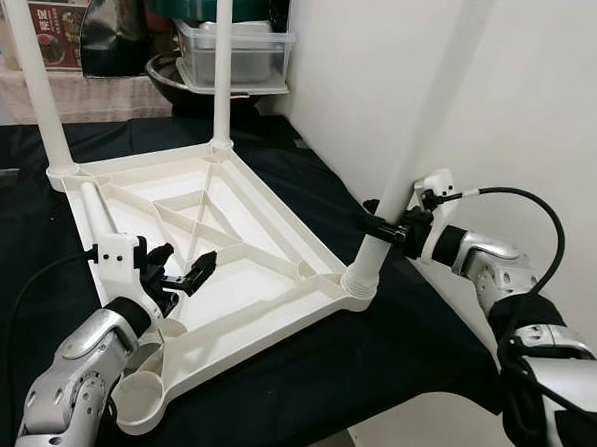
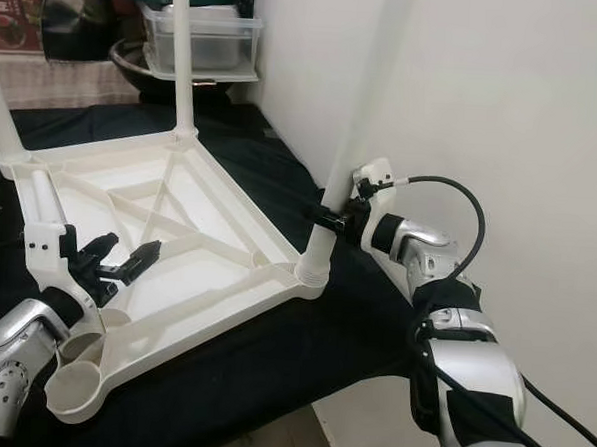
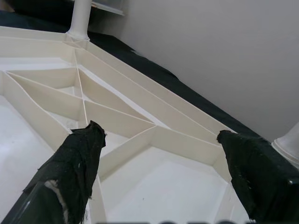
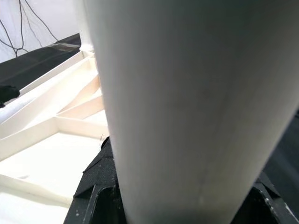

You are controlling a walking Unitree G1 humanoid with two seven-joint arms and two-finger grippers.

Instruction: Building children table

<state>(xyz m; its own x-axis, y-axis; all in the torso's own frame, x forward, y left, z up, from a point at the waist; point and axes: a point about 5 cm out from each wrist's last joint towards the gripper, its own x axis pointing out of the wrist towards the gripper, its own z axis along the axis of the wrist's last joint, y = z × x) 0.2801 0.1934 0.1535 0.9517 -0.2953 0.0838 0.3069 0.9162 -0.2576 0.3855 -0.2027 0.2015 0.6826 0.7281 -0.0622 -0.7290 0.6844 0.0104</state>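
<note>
- White plastic tabletop (image 1: 227, 250), left eye view: it lies upside down at centre frame on the black-covered bench (image 1: 372, 358), ribbed underside up, presumably so the legs can be pushed down into the corner sockets. Three legs stand in their corners; a fourth leg (image 1: 97, 211) lies loose inside the frame at left, and the socket (image 1: 139, 395) at lower left is empty.
- Right eye view: the right gripper (image 2: 331, 217) reaches in from the right, its fingers pinching the near-right leg (image 2: 359, 117) low down, just above its socket, probably to steady or seat it. Storage boxes (image 2: 198, 38) sit at upper left.
- Left wrist view: the left gripper (image 3: 159, 172) hovers over the ribs at the lower edge, fingers (image 3: 74, 168) spread and holding nothing, likely ready for the loose leg.
- Right wrist view: the gripped leg runs up the frame's centre, black fingers (image 4: 100, 186) closed against it at the bottom.
</note>
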